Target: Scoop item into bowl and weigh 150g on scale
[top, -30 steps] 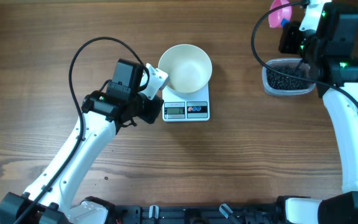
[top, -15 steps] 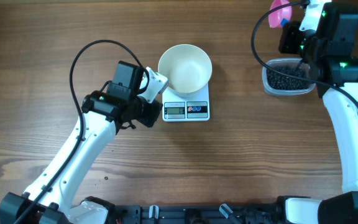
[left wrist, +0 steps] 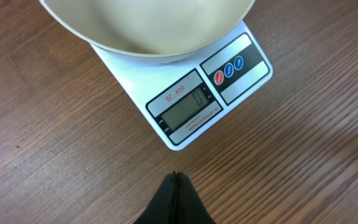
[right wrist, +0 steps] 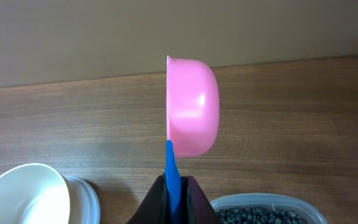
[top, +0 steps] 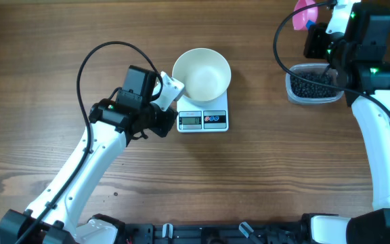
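Wooden tabletop (top: 269, 176) all round. Right pincer (right wrist: 176, 190) is clamped on the blue handle of a pink scoop (right wrist: 193, 106) turned on its side. The beads (top: 310, 84) lie in the tub just beneath it. Well to its left, the bowl (top: 202, 73) sits empty on the scale (top: 203, 120). Left pincer (left wrist: 176, 186), closed on nothing, hangs just before the scale. Scooping looks not yet begun; next, dip into the beads.

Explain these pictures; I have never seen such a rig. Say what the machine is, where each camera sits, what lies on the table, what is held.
These are two robot arms at a wooden table. One picture looks down from above; the other two come from a camera on each wrist. On the table an empty white bowl sits on a kitchen scale, and a clear tub holds black beads. The right arm has its jaws shut on the blue handle of a pink scoop, raised near the tub. The left arm hangs beside the scale, jaws shut on nothing.
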`<state>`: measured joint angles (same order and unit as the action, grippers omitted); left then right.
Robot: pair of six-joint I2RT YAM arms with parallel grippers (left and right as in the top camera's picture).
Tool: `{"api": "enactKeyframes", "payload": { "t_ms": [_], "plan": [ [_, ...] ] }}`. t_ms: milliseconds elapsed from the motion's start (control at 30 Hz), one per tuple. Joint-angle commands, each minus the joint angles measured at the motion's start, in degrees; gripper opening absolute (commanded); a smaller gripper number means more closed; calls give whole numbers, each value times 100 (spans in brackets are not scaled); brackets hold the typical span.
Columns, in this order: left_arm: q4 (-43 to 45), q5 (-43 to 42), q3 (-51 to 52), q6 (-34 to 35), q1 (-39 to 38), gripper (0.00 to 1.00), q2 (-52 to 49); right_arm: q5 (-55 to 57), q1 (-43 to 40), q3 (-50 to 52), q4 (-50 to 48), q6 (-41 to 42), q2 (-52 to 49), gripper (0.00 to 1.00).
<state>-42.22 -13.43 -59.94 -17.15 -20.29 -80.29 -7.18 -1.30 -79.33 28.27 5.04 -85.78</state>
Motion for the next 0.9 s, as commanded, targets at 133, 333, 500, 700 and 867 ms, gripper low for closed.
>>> {"api": "enactKeyframes", "payload": {
  "t_ms": [133, 333, 500, 700, 867],
  "plan": [
    [284, -70, -7, -210, 7, 4, 435, 83, 15, -92, -20, -57, 59, 4],
    [238, -302, -4, -151, 251, 4, 1423, 83, 15, -92, -44, -55, 59, 4],
    [50, -933, 197, -238, 664, 4, 1652, 83, 15, -92, -44, -55, 59, 4],
    [492, -1766, 922, -369, 938, 4, 1641, 83, 15, -92, -42, -55, 59, 4],
    [496, -1150, 1115, -363, 949, 4, 1628, 83, 15, -92, -46, -50, 59, 4]
  ]
}}
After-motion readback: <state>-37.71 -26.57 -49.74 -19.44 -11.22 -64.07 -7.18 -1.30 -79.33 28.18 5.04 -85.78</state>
